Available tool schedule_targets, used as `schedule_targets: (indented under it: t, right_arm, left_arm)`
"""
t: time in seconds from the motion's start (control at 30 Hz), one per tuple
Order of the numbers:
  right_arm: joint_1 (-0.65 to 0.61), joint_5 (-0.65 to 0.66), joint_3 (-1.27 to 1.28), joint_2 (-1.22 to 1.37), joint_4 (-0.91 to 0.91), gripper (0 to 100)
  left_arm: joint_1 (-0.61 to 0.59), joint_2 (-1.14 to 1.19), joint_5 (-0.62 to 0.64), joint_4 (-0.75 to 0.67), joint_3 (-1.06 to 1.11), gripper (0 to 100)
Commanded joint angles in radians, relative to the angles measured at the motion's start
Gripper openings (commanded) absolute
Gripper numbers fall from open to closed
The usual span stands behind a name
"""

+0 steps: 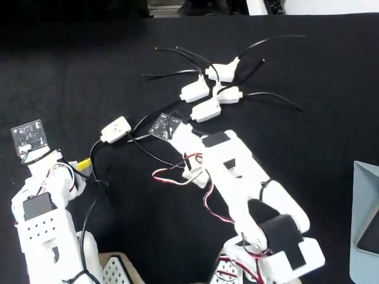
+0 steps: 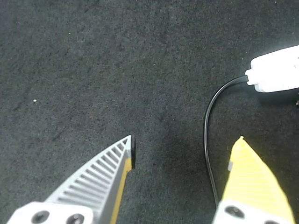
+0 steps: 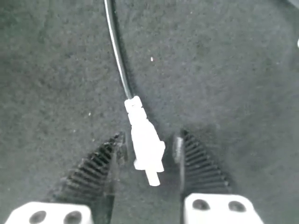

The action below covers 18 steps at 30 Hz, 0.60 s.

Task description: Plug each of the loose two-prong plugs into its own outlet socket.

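The right gripper [image 3: 149, 140] had its fingers apart, straddling a white two-prong plug [image 3: 142, 133] that lay loose on the desk [image 1: 308, 53] near its centre. An off-centre closure could skew the plug and misalign its prong end for insertion. The left gripper [image 2: 185, 138], fingers apart and empty, sat just beside a black cable [image 2: 208, 121], which could snag. That cable ran to a white connector body [image 1: 115, 129]. A cluster of white connectors [image 1: 207, 92] lay toward 12 o'clock.

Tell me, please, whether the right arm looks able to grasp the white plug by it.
Probably yes: the right gripper is open, and the white plug lies on the cloth between its jaws, with nothing blocking.
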Motion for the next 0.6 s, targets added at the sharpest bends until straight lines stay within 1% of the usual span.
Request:
schedule_targets:
  t: [0.0, 0.4, 0.47, 0.53, 0.57]
  right_arm:
    - [0.015, 0.008, -0.045, 0.025, 0.003, 12.4]
    - [0.02, 0.008, -0.058, 0.047, 0.005, 11.9]
    - [0.02, 0.008, -0.056, 0.047, 0.006, 8.5]
    - [0.02, 0.008, -0.056, 0.039, 0.008, 1.1]
    - [0.02, 0.006, -0.059, 0.036, 0.012, 1.1]
  left_arm:
    - [0.013, -0.003, 0.002, -0.02, -0.03, 32]
    - [0.013, -0.003, 0.002, -0.02, -0.03, 32]
    - [0.013, -0.003, 0.002, -0.02, -0.03, 32]
    - [0.013, -0.003, 0.002, -0.02, -0.03, 32]
    - [0.013, -0.003, 0.002, -0.02, -0.03, 32]
